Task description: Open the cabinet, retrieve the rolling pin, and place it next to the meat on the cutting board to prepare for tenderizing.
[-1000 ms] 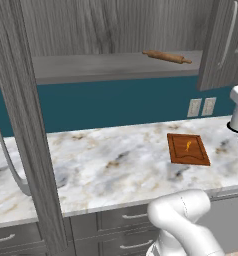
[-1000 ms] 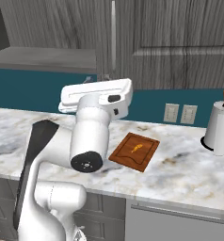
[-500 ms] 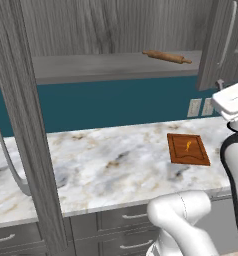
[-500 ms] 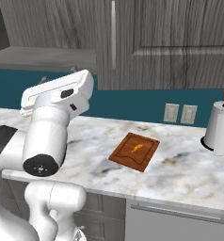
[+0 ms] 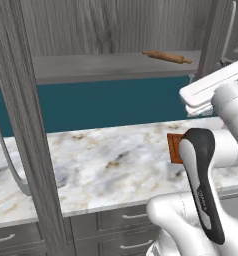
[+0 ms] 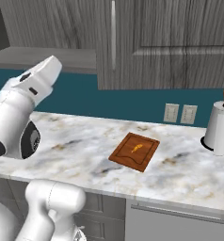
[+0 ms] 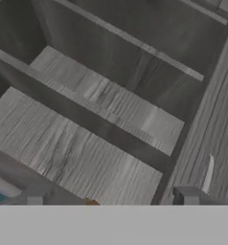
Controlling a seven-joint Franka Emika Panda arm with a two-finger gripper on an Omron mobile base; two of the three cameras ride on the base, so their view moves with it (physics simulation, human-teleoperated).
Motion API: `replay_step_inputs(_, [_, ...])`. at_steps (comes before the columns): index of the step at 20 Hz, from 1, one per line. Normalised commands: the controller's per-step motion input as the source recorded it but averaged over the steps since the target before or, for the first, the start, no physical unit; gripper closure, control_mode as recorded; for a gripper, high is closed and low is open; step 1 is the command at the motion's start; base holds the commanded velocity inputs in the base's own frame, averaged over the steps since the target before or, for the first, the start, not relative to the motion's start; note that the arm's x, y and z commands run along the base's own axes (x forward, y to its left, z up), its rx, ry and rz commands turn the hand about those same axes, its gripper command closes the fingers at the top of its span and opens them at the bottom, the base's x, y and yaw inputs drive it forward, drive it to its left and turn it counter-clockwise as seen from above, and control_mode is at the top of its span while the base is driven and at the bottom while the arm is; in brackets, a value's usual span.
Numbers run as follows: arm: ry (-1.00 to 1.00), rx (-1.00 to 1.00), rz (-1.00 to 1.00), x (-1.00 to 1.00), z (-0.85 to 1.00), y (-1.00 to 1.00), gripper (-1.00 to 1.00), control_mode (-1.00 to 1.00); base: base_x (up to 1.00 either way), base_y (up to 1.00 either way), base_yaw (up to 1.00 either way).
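We see the rolling pin (image 5: 167, 57) lying on the open cabinet's (image 5: 21, 115) shelf (image 5: 91, 67), its long axis running left-far to right-near. Below, the meat (image 6: 136, 149) rests on the cutting board (image 6: 123, 155) on the counter (image 6: 180, 174), a paper towel roll (image 6: 219, 129) to the right. Our end effector (image 7: 111, 198) stands open, empty.

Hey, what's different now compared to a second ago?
The arm swung toward the left side of the counter, and the gripper opened, now facing the cabinet panels with nothing in it. The rolling pin stayed on the shelf; the meat stayed on the cutting board.
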Motion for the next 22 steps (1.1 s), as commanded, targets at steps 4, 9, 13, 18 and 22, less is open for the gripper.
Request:
replay_step_inputs(4, [0.15, -0.08, -0.43, 0.3, 0.03, 0.14, -1.0, -1.0, 0.0, 0.0, 0.0])
replay_step_inputs(9, [0.21, -0.05, -0.43, 0.36, 0.03, 0.02, -1.0, -1.0, 0.0, 0.0, 0.0])
replay_step_inputs(13, [0.24, -0.04, -0.4, 0.52, 0.01, 0.0, -1.0, -1.0, 0.0, 0.0, 0.0])
replay_step_inputs(18, [0.23, -0.02, -0.32, 0.65, 0.0, 0.0, -1.0, -1.0, 0.0, 0.0, 0.0])
replay_step_inputs(22, [0.2, 0.0, -0.23, 0.59, 0.0, -0.03, -1.0, -1.0, 0.0, 0.0, 0.0])
